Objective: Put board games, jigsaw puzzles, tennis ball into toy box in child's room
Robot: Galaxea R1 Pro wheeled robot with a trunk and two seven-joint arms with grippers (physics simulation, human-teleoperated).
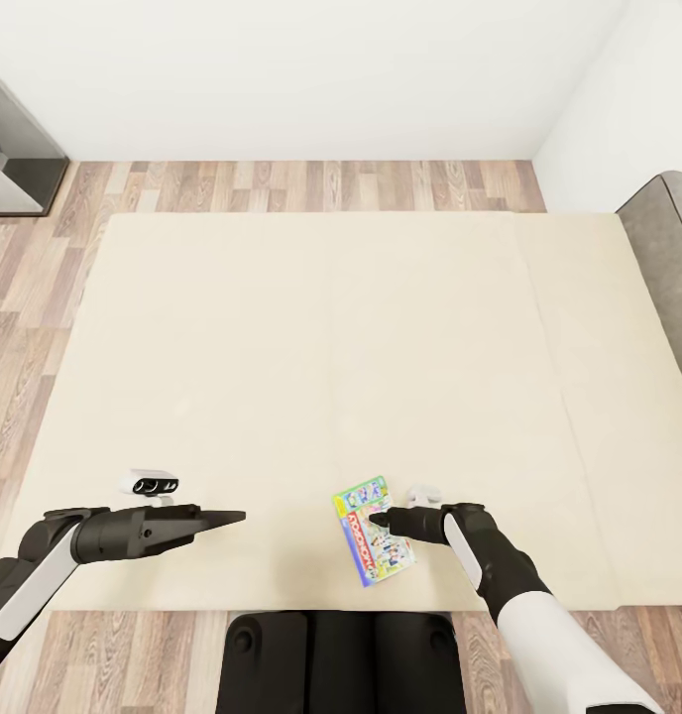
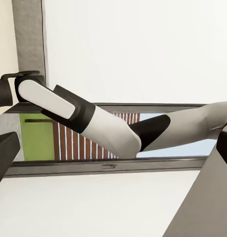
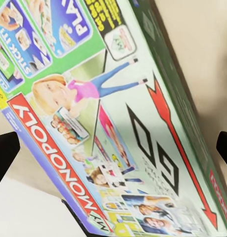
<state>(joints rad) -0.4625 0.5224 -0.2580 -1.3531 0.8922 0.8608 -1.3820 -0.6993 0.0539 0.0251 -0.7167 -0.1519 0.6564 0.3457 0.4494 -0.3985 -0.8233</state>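
Early in the job, by the look of it: one board game [image 1: 374,531], a Monopoly box, lying flat on the bed [image 1: 282,347] near its front edge, at about 5 o'clock from the bed's centre, not yet lifted. Right hand [image 1: 379,519] poised directly over the box, released, fingertips spread either side of the lid in the right wrist view. Left hand [image 1: 232,517] at 7 o'clock, idle above the cream cover, released. Wood-plank floor [image 1: 44,258] around the bed, white wall [image 1: 282,69] at 12 o'clock.
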